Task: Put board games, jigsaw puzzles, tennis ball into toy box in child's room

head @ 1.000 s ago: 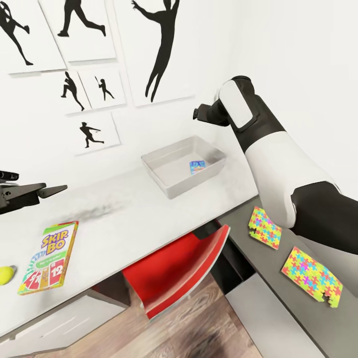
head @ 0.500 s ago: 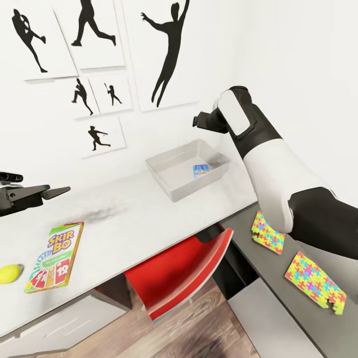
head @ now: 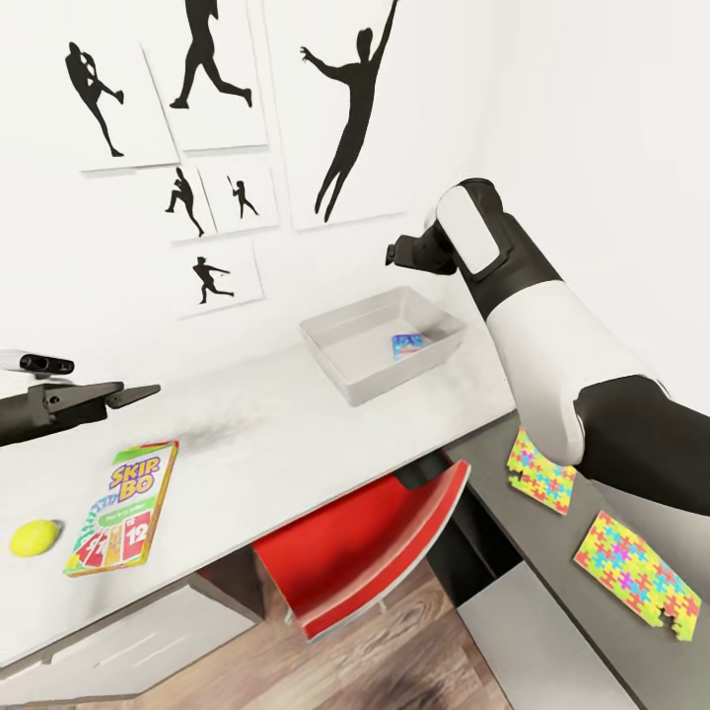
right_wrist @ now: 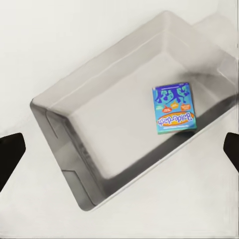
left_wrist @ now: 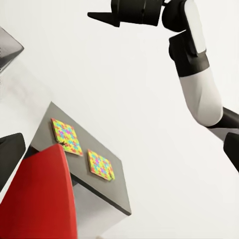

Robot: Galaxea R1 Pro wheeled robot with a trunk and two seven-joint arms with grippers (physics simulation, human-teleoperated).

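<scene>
Head view first: the white table (head: 296, 434) runs along a white wall with black sports pictures (head: 350, 108) on it. The grey toy box (head: 335, 347) sits on the table near the wall corner. One small blue board game (head: 406, 345) lies flat on its floor, close to one wall of the box. In the right wrist view that same blue game (right_wrist: 173, 108) lies inside the box (right_wrist: 64, 119), off to one side.

The right gripper (head: 404, 251) hangs in the air above the toy box and holds nothing. In the right wrist view its two dark fingertips (right_wrist: 10, 152) show at the far edges, well apart — the jaws are wide.

The left gripper (head: 133, 396) hangs over the near end of the table, above the green Skip-Bo game (head: 123, 508). It holds nothing, but I cannot tell how wide its jaws are.

The Skip-Bo game lies flat on the table, and the tennis ball (head: 35, 537) rests just beside it, nearer the table's end.

Two jigsaw puzzles — one (head: 540, 471) partly behind the right arm, the other (head: 636, 574) nearer the camera — lie flat on a grey table (head: 493, 463) that meets the white one at the corner. The left wrist view shows them too, side by side and a little apart (left_wrist: 66, 136) (left_wrist: 100, 165).

A red chair (head: 365, 552) is tucked under the white table, over a wood floor (head: 394, 661).
</scene>
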